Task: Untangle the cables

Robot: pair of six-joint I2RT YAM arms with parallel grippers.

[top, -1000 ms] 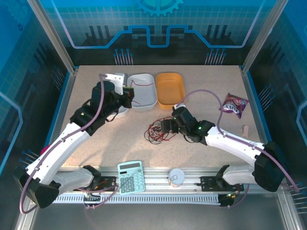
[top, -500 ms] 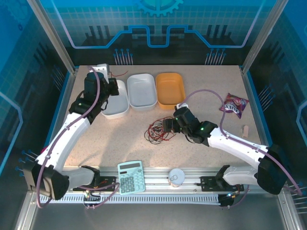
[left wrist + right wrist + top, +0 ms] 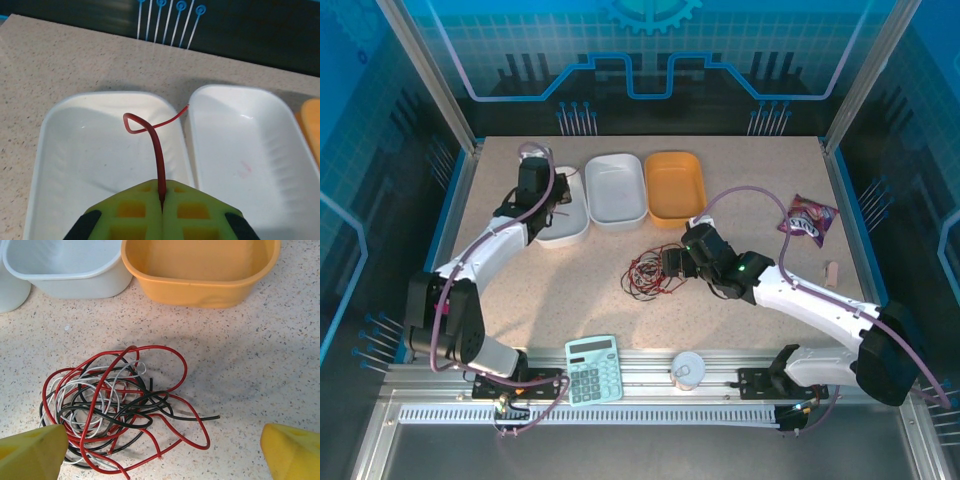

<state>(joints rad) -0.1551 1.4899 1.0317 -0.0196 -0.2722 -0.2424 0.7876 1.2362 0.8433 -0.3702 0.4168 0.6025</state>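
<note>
Above a white tray (image 3: pixel 85 165), left jaws pinch red cable (image 3: pixel 158 155), perhaps airborne.

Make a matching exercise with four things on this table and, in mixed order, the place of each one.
Things
1. held red cable
2. cable tangle
3. orange tray
4. calculator

Places
A. at the near table edge
B. rightmost of the three trays
C. just ahead of the open right gripper
D. in the shut left gripper, above the leftmost white tray

Pairs: 1-D, 2-C, 3-B, 4-A
</note>
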